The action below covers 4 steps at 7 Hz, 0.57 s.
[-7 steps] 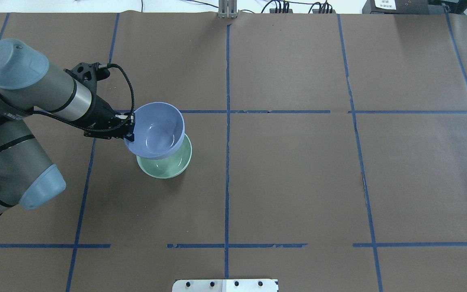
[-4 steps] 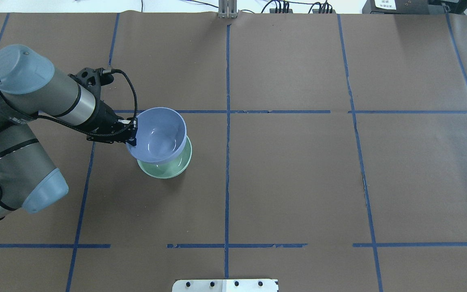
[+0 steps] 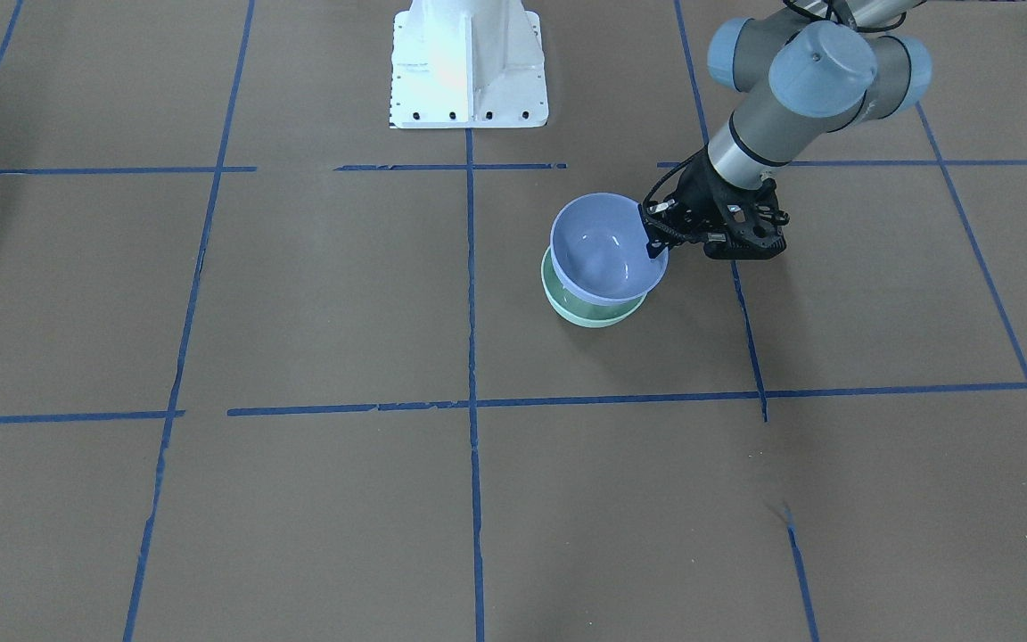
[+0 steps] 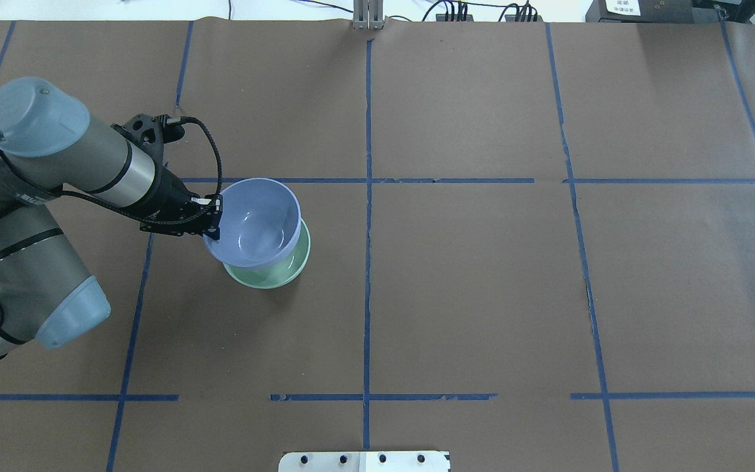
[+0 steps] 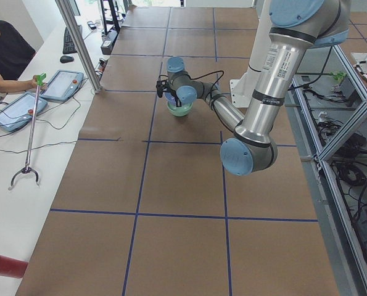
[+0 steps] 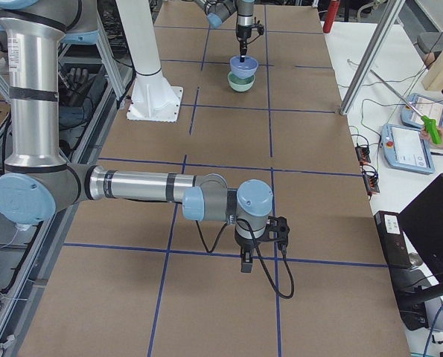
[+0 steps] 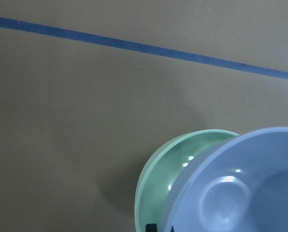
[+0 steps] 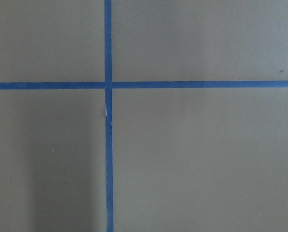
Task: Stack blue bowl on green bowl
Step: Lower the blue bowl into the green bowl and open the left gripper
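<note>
The blue bowl hangs tilted just above the green bowl, overlapping most of it. My left gripper is shut on the blue bowl's left rim. In the front view the blue bowl covers the green bowl except its near edge, with the left gripper at the rim. The left wrist view shows the blue bowl over the green bowl. My right gripper shows only in the right side view, pointing down over bare table; I cannot tell whether it is open or shut.
Brown paper with blue tape lines covers the table. The white robot base stands behind the bowls in the front view. Operators with tablets sit along the far table edge.
The left gripper has lowered the blue bowl closer onto the green bowl and shifted it slightly toward the robot. The green bowl has not moved.
</note>
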Motion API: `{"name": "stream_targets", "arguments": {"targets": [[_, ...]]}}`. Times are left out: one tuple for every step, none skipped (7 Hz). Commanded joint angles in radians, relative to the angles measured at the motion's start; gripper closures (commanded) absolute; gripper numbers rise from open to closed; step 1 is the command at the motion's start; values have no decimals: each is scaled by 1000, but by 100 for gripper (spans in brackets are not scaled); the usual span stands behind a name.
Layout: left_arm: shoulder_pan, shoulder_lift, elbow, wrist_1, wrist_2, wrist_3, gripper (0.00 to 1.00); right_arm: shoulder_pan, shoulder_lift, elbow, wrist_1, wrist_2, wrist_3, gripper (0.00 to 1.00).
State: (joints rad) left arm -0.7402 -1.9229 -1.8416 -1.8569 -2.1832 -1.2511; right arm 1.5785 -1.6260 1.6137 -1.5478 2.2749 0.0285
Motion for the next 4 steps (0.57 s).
{"name": "stream_targets", "arguments": {"targets": [[10, -1, 12, -1, 0, 1, 0, 0, 0, 0, 0, 0, -1, 0], [10, -1, 13, -2, -1, 2, 0, 0, 0, 0, 0, 0, -1, 0], [9, 2, -1, -2, -1, 2, 0, 0, 0, 0, 0, 0, -1, 0], [9, -1, -5, -1, -1, 2, 0, 0, 0, 0, 0, 0, -1, 0]]}}
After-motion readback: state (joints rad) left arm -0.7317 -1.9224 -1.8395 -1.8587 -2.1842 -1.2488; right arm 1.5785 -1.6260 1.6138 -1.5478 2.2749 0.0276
